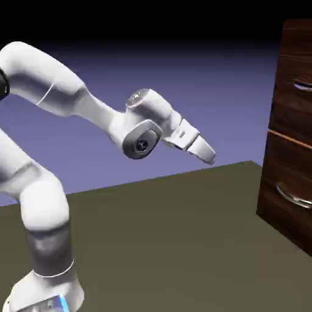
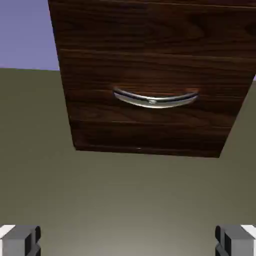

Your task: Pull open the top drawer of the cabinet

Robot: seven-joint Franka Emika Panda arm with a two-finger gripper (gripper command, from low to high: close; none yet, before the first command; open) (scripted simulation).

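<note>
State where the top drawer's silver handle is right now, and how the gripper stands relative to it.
In the exterior view the top drawer's handle sits at the right edge, high on the cabinet, above the lower handle; the open gripper hangs well left of it, touching nothing.

white arm's tool (image 1: 208,153) well apart from cabinet (image 1: 291,128), table (image 1: 170,244)

No readable text or labels anywhere.

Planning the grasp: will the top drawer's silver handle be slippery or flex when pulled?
Handle looks like polished metal, so probably stiff but somewhat slick. Its bowed shape should let fingers hook behind it. The gripper is open and well short of the cabinet.
</note>
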